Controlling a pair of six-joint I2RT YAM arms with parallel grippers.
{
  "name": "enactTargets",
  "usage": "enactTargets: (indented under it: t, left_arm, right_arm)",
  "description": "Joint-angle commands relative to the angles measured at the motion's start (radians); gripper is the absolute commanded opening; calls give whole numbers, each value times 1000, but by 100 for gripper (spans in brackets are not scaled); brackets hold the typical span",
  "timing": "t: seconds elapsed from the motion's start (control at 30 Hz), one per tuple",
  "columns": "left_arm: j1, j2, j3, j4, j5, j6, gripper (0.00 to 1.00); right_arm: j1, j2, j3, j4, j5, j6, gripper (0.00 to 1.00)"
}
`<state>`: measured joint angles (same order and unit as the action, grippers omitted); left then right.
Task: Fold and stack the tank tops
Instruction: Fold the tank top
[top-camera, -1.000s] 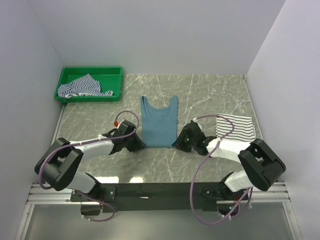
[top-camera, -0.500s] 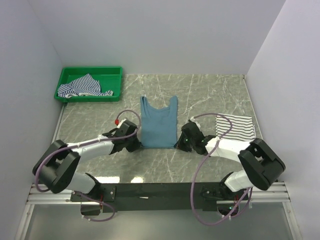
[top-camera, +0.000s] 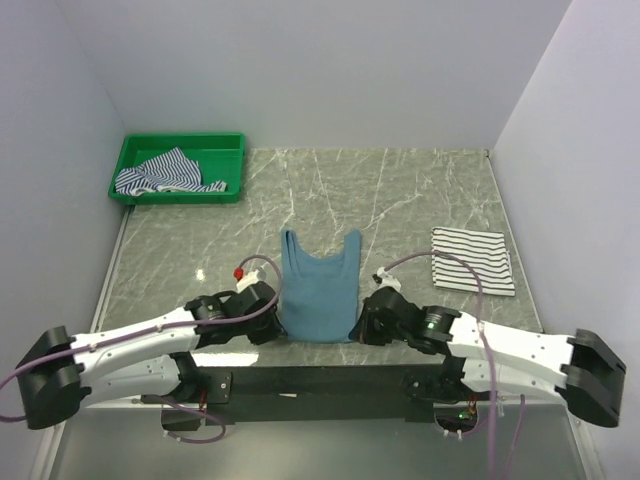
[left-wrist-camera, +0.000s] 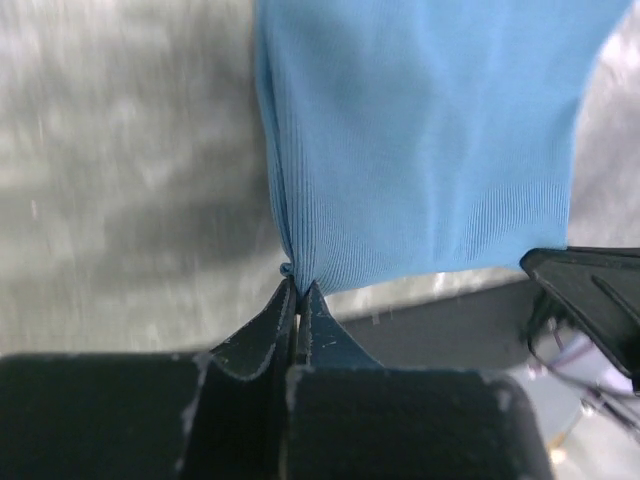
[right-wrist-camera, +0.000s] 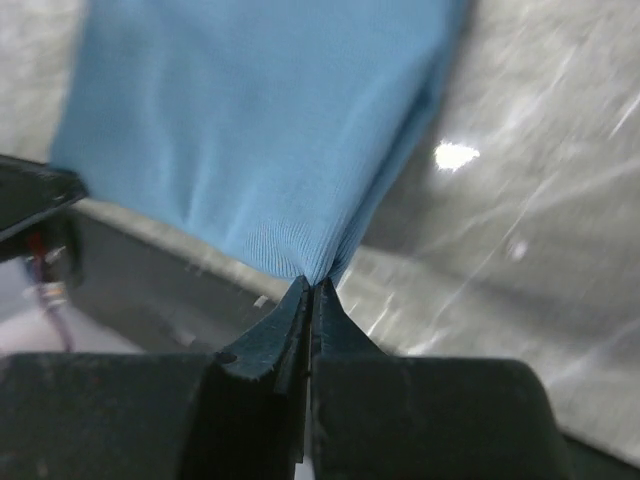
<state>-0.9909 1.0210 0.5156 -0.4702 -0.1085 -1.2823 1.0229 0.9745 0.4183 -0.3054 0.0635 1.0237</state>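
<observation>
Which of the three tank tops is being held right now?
The plain teal top, pinched at its near corners by the left gripper and right gripper. The black-striped top lies folded at right; the blue-striped top sits in the tray.

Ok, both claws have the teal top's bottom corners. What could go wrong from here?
The left claw and right claw each pinch only a corner tip of the teal tank top, so the cloth may slip when lifted. The hem sits close to the black base rail and might snag. The right arm's cable passes over the folded striped top and could drag it.
</observation>
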Motion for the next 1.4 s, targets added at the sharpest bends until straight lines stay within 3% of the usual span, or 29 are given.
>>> enactTargets:
  t: [0.0,0.2,0.4,0.53,0.73,0.83,0.87,0.9,1.0,1.07,1.17,1.27,1.37]
  left_arm:
    - [-43,-76,66,-151,-59,-91,1]
    - [-25,-72,193,-194,-106,-54,0]
    - [222,22,305,-73,9,141,0]
    - [414,167,440,30,95,282,0]
    - [553,537,716,157,151,363,2]
    - [603,759,880,168,171,388,19]
    - [613,804,911,191,185,396,29]
    - [635,882,978,209,213,420,53]
    - [667,947,1069,211,242,477,60]
    - [681,924,1083,164,196,489,61]
    - [698,836,1002,124,112,462,59]
    - [695,754,818,129,112,407,49]
    - [681,693,713,163,112,376,46]
  right_arm:
    - [45,-112,54,-139,70,73,0]
    - [8,-128,206,-242,130,10,0]
    - [-228,-30,326,-172,-46,-175,0]
    - [-383,161,441,-112,-151,-312,0]
    - [-572,549,683,-23,-269,-405,1]
    - [-648,746,842,-6,-291,-428,16]
    - [-662,791,876,-12,-286,-438,31]
    - [-688,831,910,-26,-275,-447,36]
    - [-721,894,952,-35,-255,-445,47]
    - [-719,825,890,-20,-203,-442,54]
    - [-715,709,769,9,-180,-427,58]
    - [-670,610,634,55,-189,-395,59]
    - [-604,570,564,89,-179,-366,62]
